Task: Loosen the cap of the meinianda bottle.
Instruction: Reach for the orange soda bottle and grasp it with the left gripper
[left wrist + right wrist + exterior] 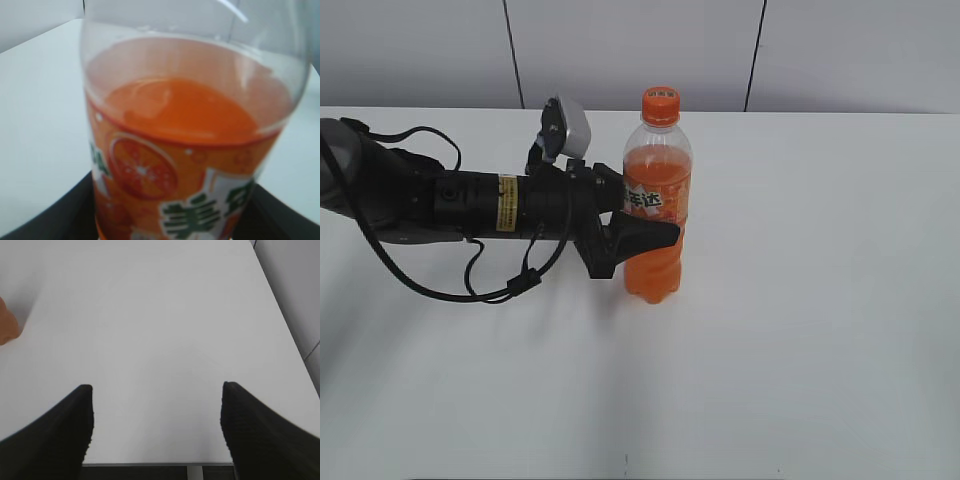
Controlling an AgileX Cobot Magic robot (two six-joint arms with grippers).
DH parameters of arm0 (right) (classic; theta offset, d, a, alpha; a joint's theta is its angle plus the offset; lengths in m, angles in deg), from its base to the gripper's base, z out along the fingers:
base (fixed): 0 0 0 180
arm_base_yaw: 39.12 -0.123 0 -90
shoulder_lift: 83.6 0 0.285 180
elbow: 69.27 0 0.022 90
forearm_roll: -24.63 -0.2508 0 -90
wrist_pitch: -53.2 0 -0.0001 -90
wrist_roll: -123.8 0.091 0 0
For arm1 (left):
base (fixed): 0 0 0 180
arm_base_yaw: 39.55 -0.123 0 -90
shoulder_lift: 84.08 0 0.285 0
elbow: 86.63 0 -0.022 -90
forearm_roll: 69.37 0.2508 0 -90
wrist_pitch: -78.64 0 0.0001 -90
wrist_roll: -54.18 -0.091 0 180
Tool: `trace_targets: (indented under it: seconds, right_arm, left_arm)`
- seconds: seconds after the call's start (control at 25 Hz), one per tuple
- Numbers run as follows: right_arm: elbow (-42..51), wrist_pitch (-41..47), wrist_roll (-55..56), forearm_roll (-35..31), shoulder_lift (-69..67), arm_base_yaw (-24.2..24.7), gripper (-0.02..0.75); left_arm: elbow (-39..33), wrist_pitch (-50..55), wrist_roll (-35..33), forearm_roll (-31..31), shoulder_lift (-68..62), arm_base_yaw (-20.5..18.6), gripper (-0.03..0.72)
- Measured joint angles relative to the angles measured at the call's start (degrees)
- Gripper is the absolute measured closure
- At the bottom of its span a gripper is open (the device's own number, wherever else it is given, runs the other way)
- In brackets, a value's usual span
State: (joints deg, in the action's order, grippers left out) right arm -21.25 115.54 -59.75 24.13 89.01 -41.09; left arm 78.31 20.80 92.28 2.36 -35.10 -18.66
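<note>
On the white table [800,330], centre frame, my left claw [645,238] is pinching the bottle [655,215] below grey wall panels [630,50]; my right claw [157,425] is hanging spread.

The light is even and soft across my white table [800,330], bright without being harsh. My left arm [470,200] drops only a faint, diffuse shadow on the surface below it, and the bottle [656,200] throws almost none. The outside camera is sharp enough that the label's characters show clearly. My left wrist camera sits so close that the bottle [190,130] is soft and blurred, with pale streaks of glare on the clear plastic near the top. My right wrist camera is washed-out white, its dark fingers [260,435] slightly blurred and stretched toward the lower corners.
</note>
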Motion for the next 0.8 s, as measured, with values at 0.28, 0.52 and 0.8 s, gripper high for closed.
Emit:
trace_targets:
  seconds: [0.28,0.52,0.8]
  right_arm:
    - [-4.0,0.0,0.8,0.5,-5.8,0.0,0.146]
    - [-11.3,1.0,2.6,0.5,-21.2,0.0,0.156]
    - [-23.2,6.2,3.5,0.0,-39.3,0.0,0.299]
  left_arm:
    - [0.0,0.0,0.0,0.0,0.0,0.0,0.257]
    - [0.0,0.0,0.0,-0.1,0.0,0.0,0.257]
    - [0.0,0.0,0.0,-0.1,0.0,0.0,0.257]
